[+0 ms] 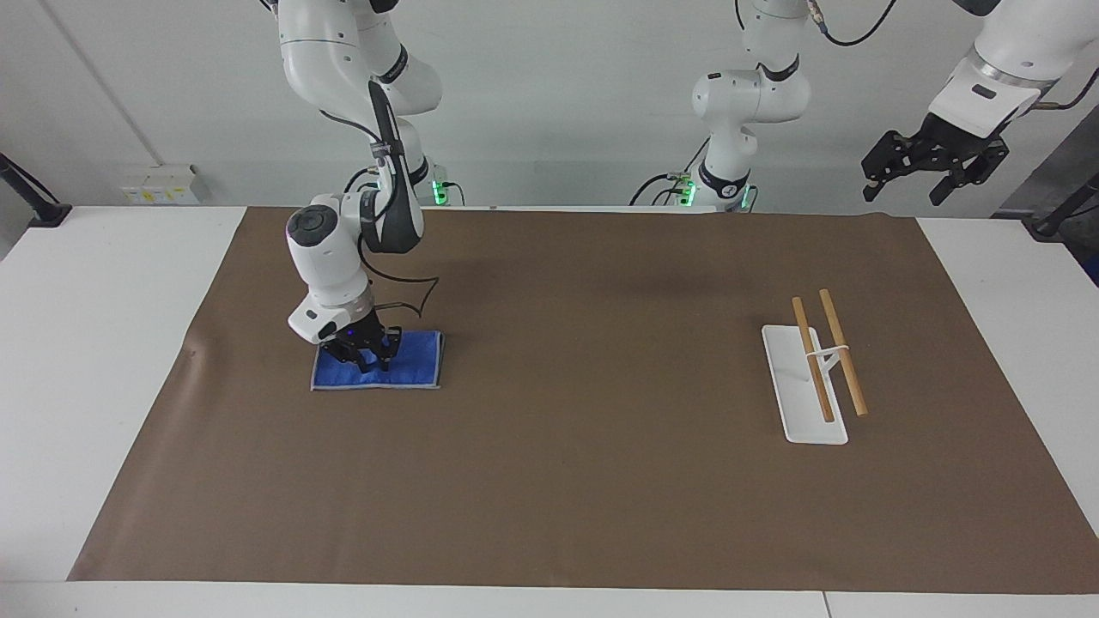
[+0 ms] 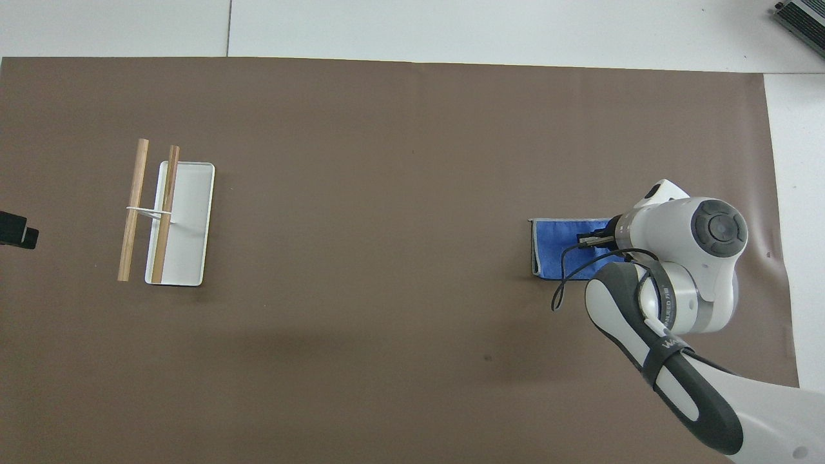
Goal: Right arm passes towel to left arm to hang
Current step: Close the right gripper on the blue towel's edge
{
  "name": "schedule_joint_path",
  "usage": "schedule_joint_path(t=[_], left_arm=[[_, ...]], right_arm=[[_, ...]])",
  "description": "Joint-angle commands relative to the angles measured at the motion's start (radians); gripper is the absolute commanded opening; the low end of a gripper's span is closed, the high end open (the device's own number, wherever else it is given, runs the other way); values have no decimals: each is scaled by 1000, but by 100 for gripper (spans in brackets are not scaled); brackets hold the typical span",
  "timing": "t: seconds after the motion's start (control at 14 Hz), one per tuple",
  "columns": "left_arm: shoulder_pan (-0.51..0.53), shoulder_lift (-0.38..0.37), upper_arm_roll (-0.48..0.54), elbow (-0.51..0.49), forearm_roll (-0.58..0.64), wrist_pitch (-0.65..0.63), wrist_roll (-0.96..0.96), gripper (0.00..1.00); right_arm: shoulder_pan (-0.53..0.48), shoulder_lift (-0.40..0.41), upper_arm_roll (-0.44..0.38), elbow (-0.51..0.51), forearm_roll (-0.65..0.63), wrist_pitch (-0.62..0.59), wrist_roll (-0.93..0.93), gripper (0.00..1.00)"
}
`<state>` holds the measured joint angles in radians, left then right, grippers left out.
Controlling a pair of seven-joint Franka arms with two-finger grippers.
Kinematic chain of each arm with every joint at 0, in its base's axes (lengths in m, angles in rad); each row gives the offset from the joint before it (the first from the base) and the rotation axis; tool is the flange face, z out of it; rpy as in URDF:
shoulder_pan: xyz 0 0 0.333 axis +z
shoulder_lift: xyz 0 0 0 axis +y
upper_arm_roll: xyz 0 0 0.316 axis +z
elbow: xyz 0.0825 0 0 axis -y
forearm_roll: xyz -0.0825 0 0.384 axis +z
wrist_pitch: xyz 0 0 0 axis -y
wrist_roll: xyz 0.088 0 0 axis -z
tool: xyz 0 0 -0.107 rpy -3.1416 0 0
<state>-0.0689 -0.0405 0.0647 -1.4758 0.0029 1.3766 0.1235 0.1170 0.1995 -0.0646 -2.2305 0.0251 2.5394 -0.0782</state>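
The bright blue towel (image 1: 410, 364) lies folded flat on the brown mat (image 1: 584, 481) toward the right arm's end of the table; it also shows in the overhead view (image 2: 553, 250). My right gripper (image 1: 366, 359) is down on the towel's middle, fingers partly open and still closing on the cloth. In the overhead view the right arm's wrist covers most of the gripper (image 2: 590, 240) and part of the towel. My left gripper (image 1: 933, 168) waits open and empty, high above the left arm's end of the table; only its tip (image 2: 14, 229) shows in the overhead view.
A hanging rack with a white base (image 1: 794, 390) and two wooden bars (image 1: 843, 354) stands on the mat toward the left arm's end, also in the overhead view (image 2: 190, 219). A loose black cable (image 1: 412, 296) hangs by the right wrist.
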Motion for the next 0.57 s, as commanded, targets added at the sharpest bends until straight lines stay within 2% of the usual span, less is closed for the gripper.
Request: schedule_joint_path(t=[0.0,0.29,0.5], left_arm=[[6,-30,-5,-37,17,10,-8,100],[6,-30,-5,-37,17,10,-7,100],[6,-30,-5,-37,17,10,-8,100]], right_arm=[[16,-3,3,43,19,-54,26,0],[18,-20,8,144,19,-220,77,0],[16,-38,19,170,19,-258,83,0]])
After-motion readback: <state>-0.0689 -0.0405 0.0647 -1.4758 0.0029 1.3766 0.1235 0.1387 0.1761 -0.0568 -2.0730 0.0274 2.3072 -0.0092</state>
